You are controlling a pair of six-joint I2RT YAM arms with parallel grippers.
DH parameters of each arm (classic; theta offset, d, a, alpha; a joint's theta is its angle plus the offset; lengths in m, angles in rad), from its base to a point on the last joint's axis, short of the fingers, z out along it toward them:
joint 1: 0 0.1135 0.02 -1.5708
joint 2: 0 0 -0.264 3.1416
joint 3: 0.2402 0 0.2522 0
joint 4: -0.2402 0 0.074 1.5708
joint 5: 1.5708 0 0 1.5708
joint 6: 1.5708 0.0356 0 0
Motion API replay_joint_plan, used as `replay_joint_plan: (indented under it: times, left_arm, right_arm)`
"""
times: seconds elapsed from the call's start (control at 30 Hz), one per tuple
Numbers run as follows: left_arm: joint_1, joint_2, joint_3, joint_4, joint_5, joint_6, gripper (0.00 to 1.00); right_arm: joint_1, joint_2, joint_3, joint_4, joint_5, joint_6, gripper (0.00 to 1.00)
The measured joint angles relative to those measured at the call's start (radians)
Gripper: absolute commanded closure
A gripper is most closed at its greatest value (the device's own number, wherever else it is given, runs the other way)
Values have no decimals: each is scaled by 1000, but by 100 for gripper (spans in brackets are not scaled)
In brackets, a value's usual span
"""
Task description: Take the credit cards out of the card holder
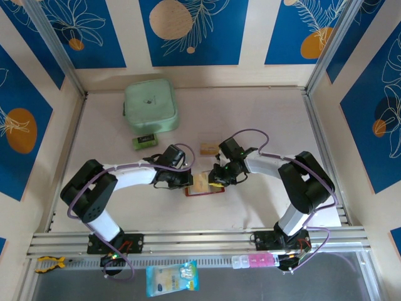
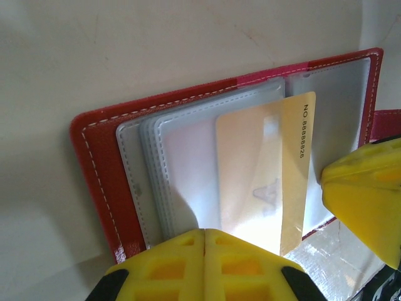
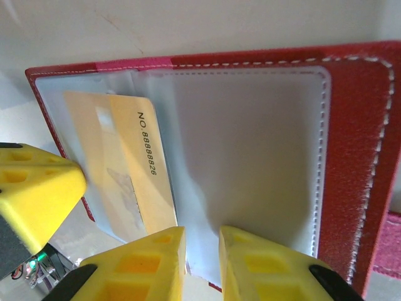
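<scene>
Card holder is lying open mid-worktop, toward the near edge. Left fingers are pressed together at the sleeve edge; right fingers are part open at a clear sleeve. Tan-gold card is sticking half out. Risk: holder sliding, card jamming.

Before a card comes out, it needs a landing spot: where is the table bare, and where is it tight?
Bare: the far right, between the tan card and the right wall; the left side, below the green case; and the near strip between the wallet and the rail. Tight: the middle, where the left claw and right claw crowd the wallet.
</scene>
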Motion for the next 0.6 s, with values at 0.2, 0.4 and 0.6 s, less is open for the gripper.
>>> replay_joint_plan:
  times: [0.2,0.4,0.6]
  left_arm:
    - [0,-1,6,-10,-6,0,98]
    - [-2,-6,6,-18,-6,-1,98]
    - [-13,-6,6,-7,-2,-4,98]
  right_arm:
    - [-9,-1,0,20,-32,-1,72]
    - [-11,-1,5,44,-61,-5,72]
    - [-11,-1,19,55,-79,-12,72]
